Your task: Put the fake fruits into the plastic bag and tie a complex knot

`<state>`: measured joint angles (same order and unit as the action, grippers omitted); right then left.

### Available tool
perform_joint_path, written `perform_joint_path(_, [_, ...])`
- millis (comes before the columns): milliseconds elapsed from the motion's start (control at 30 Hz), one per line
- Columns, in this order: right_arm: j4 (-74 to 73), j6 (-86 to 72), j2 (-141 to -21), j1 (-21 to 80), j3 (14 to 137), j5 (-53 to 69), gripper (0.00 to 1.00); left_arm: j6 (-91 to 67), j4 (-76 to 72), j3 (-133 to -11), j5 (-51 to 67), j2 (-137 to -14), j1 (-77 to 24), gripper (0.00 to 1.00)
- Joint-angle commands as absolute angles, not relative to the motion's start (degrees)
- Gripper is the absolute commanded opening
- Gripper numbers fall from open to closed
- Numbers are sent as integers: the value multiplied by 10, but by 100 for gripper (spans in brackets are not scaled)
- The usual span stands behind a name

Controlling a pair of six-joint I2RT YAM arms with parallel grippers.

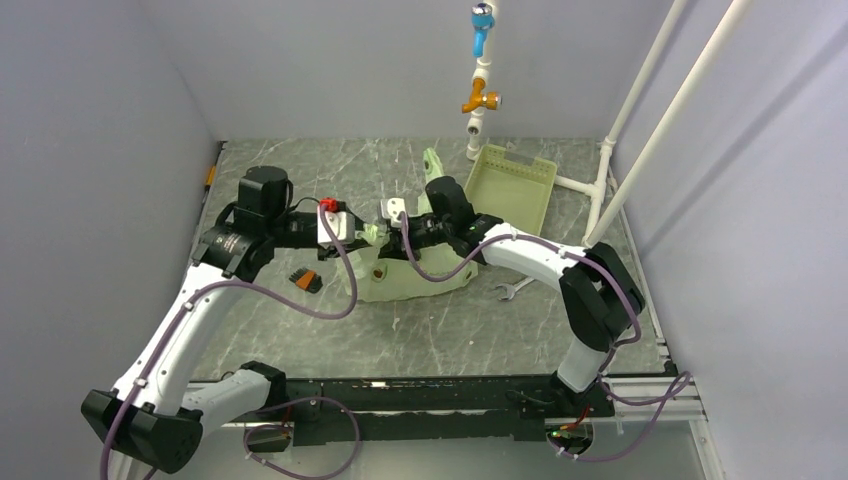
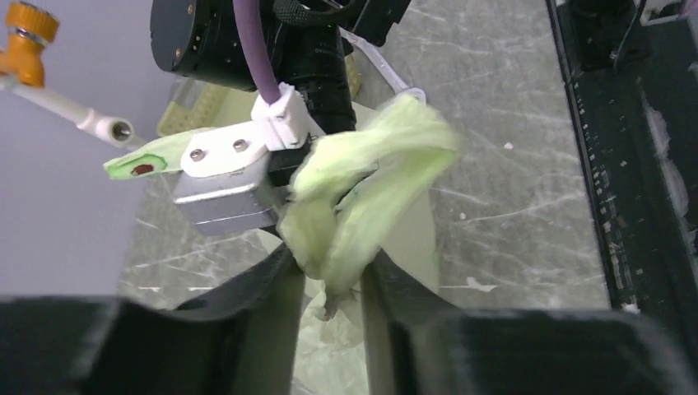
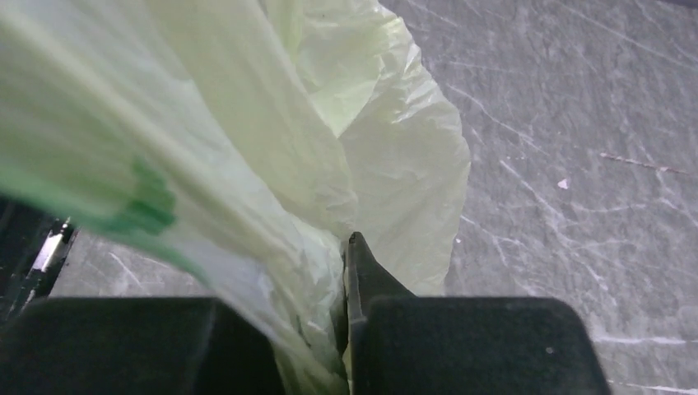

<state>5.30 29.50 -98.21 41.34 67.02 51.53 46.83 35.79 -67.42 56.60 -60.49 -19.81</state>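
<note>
Honestly, the risk I saw was the twisted handle of the plastic bag slipping free mid-knot. That film looked thin and slick, and the left gripper had its fingers nearly closed around the strand, so I couldn't tell if they were really biting or just sitting beside it. The right gripper had its fingers pressed together on a fold of film, so a hard pull from either side could've torn it or dragged the bag, which sat mid-table between both arms.
</note>
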Motion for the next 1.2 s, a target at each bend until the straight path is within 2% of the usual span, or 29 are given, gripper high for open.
perform_joint_path(0, [39,302,-970,414,695,511,27,406,314,-658,553,-595,-202,15])
perform_joint_path(33, [35,291,-961,411,693,495,42,384,304,-653,541,-590,-201,3])
perform_joint_path(67, [37,263,-949,407,688,479,57,355,287,-644,529,-585,-202,0])
perform_joint_path(100, [47,232,-934,402,680,459,69,317,251,-631,517,-577,-202,0])
perform_joint_path(167, [75,183,-896,395,658,444,79,242,186,-600,497,-562,-202,0])
perform_joint_path(267, [129,106,-843,395,623,411,86,148,106,-562,462,-548,-202,0])
perform_joint_path(333, [160,58,-824,400,610,399,96,113,84,-555,445,-547,-202,0])
perform_joint_path(367, [177,35,-817,406,603,389,99,103,76,-554,443,-546,-202,0])
perform_joint_path(533, [284,-20,-828,452,594,326,100,51,39,-558,445,-549,-202,0])
perform_joint_path(767, [417,24,-904,504,585,181,99,-40,5,-555,469,-545,-202,0])
perform_joint_path(833, [432,43,-928,508,582,159,94,-65,-7,-550,473,-542,-202,0])
perform_joint_path(900, [452,57,-945,507,561,162,81,-84,-21,-547,477,-538,-202,0])
perform_joint_path(967, [473,65,-961,507,526,171,63,-99,-31,-546,478,-533,-202,0])
perform_joint_path(1033, [492,73,-976,508,496,181,35,-110,-37,-551,482,-530,-200,0])
perform_joint_path(1067, [498,75,-983,508,484,184,26,-111,-35,-555,483,-528,-199,0])
perform_joint_path(1167, [507,84,-999,507,455,192,14,-102,-22,-572,494,-529,-196,0])
